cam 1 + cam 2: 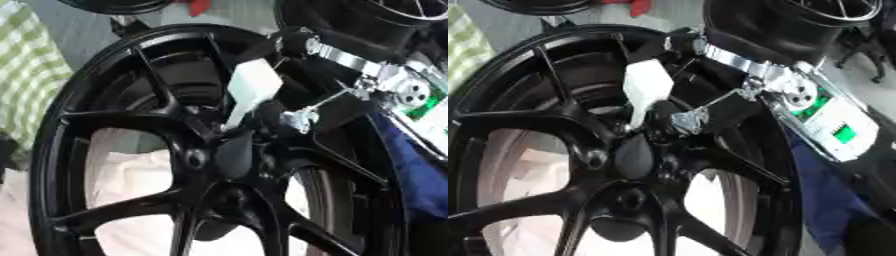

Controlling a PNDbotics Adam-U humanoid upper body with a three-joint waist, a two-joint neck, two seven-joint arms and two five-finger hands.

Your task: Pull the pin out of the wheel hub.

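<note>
A black wheel with spokes is seen very close and fills most of both views; it is tilted in the picture. Its hub lies a little below the middle of the left eye view, where the spokes meet. A bolt hole is seen on the hub, on the left of the middle.

The right hand comes in from the upper right, and its black and silver arm runs slantwise down to the hub. A white block between the hand's fingers is seen, narrow at its lower end, with its long axis going from above downwards towards the hub. The dark fingers are placed at the white block. It cannot be told whether they are closed on something, because black lies on black at the hub.

The pin itself cannot be made out with certainty. Its direction cannot be given. The left hand is not seen in either view.

A white cloth is seen through the gaps between the spokes.
</note>
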